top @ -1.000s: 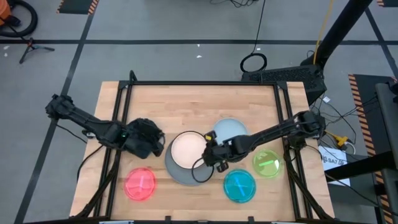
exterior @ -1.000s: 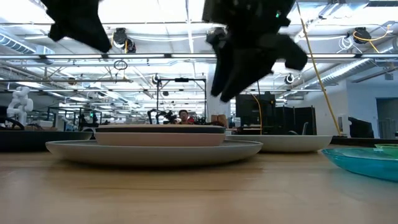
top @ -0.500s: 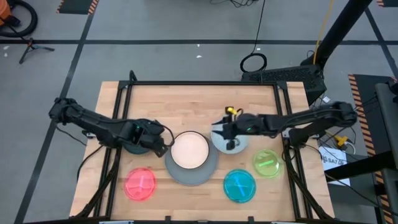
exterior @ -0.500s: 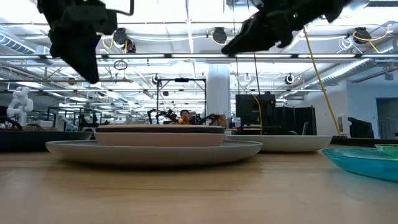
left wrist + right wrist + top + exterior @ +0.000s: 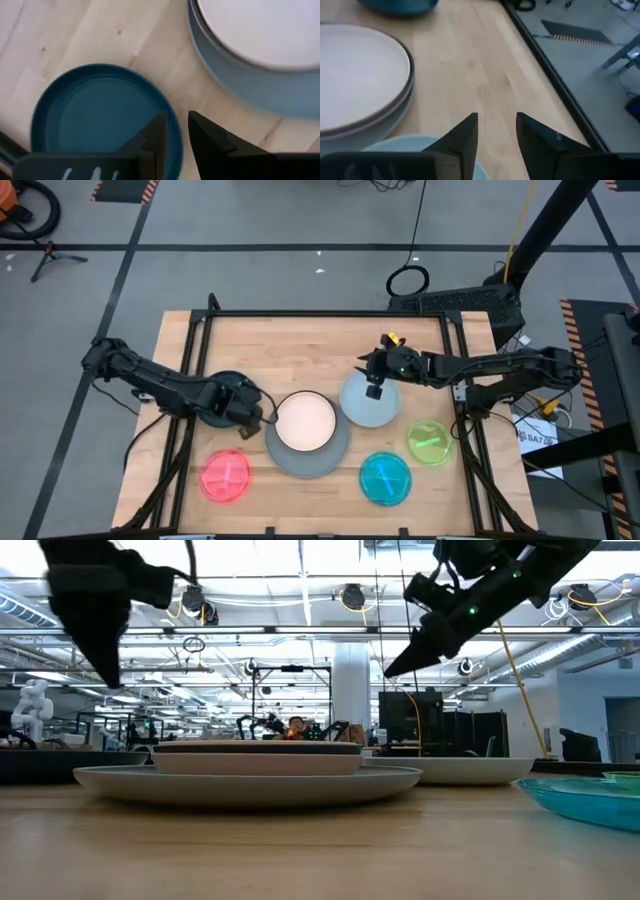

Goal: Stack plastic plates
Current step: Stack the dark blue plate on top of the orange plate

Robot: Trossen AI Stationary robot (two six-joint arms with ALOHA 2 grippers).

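In the middle of the worktop (image 5: 250, 340) the stack had not grown. A second before, the right claw (image 5: 373, 385) hung low over the front edge of the big grey plate (image 5: 308, 460); now it had moved to about two o'clock from the stack and hung above the pale blue plate (image 5: 368, 402), its fingers (image 5: 462, 142) spread with nothing between them. The left claw (image 5: 248, 410) had slid in toward the dark teal plate (image 5: 222, 385) at nine o'clock, its fingers (image 5: 156, 135) a little apart just over that plate's rim (not gripping yet, as far as I could tell). So I would guess each arm was lining up to pick up its next plate.

The stack was a peach-pink plate (image 5: 305, 421) lying flat on a dark one, both inside the grey plate. The red plate (image 5: 226, 477) sat at seven o'clock, the cyan plate (image 5: 385, 478) at five, and the green plate (image 5: 431, 442) at four, each alone.
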